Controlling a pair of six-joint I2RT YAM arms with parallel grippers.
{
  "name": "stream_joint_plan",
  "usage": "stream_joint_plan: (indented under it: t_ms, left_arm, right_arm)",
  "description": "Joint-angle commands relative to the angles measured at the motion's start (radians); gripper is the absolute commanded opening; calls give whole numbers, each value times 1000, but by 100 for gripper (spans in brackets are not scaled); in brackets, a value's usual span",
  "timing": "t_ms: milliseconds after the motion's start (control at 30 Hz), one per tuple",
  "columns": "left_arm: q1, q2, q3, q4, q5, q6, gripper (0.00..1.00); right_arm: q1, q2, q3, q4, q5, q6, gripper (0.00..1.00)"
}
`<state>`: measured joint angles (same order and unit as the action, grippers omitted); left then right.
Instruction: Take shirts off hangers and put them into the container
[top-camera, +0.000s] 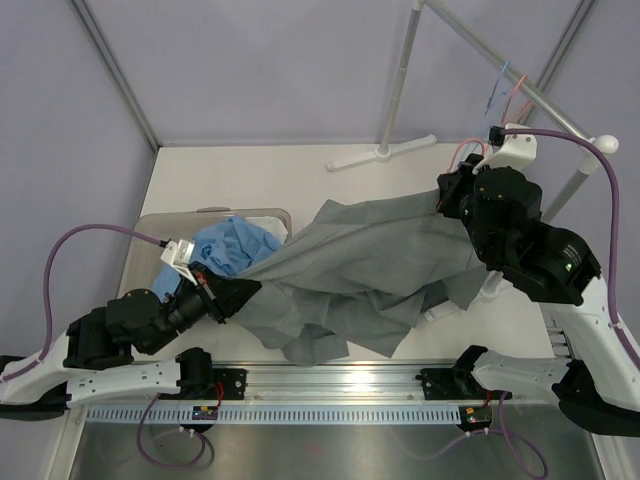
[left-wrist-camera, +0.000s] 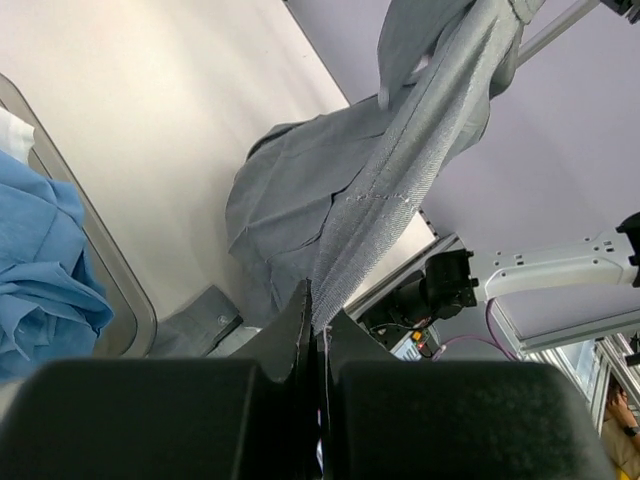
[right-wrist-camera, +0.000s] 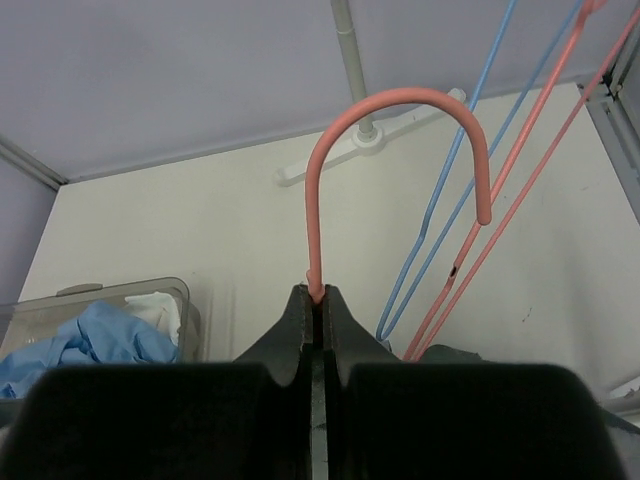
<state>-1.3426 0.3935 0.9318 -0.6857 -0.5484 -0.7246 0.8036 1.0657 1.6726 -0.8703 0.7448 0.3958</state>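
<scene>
So here's where it's at: the left gripper (left-wrist-camera: 318, 310) is clamped fully shut on a fold of the soft grey fabric shirt (top-camera: 370, 270), pinching the edge right at its fingertips. The right gripper (right-wrist-camera: 316, 295) is closed tight too, on the neck of a thin pink wire hanger (right-wrist-camera: 400, 100), with the hook curling up just above its fingers. The shirt runs as one long stretched band between the two. Its long axis goes from the left fingertips up and away to the right gripper, and the loose bulk sags onto the table under the middle. I can't see the hanger's shoulders, so I can't tell how much of the shirt is on it. The shallow translucent smoky-grey plastic tub (top-camera: 160, 222) sits just beside the left gripper, on the left of its wrist view. It already holds a crumpled light blue shirt (top-camera: 235, 245) and a bit of white shirt (right-wrist-camera: 160, 305). The left arm is way nearer the tub, so I'd guess it's the one to drag the grey shirt off and in.
</scene>
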Motion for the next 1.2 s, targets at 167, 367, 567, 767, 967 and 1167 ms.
stream_joint_plan:
  t_ms: [167, 367, 567, 767, 967, 1167]
  left_arm:
    - [2, -199, -99, -121, -73, -81, 0]
    - [2, -26, -73, -65, 50, -12, 0]
    - [0, 269, 152, 12, 174, 238, 52]
    - [2, 438, 517, -23, 234, 526, 71]
    - [2, 562, 686, -84, 283, 613, 72]
    - [2, 614, 700, -77, 294, 599, 72]
  right_arm:
    - [-286, -32, -28, 56, -19, 156, 0]
    - [-296, 16, 6, 143, -218, 144, 0]
    - [-294, 31, 18, 182, -490, -85, 0]
    - [-293, -1, 0, 133, -646, -210, 0]
    - [-265, -41, -21, 111, -680, -247, 0]
    - [-224, -18, 16, 99, -719, -241, 0]
